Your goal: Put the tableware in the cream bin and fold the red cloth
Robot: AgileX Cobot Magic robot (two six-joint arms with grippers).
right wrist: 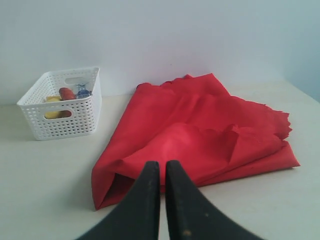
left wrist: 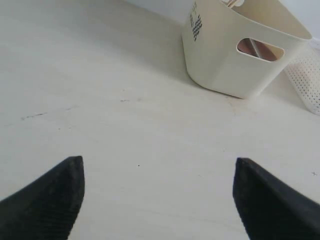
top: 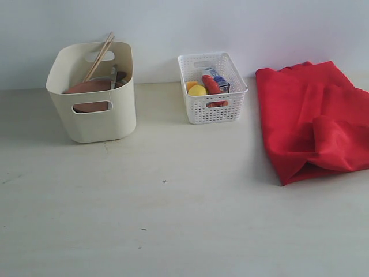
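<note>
At the upper left of the exterior frame, the cream bin holds the chopsticks and brown wooden plate, the red cloth lies loosely doubled over at the right edge, the left gripper gapes wide above the table, and the right gripper is pinched closed and empty near the cloth.

Small dark printed label on cream bin, too blurred to read
</note>
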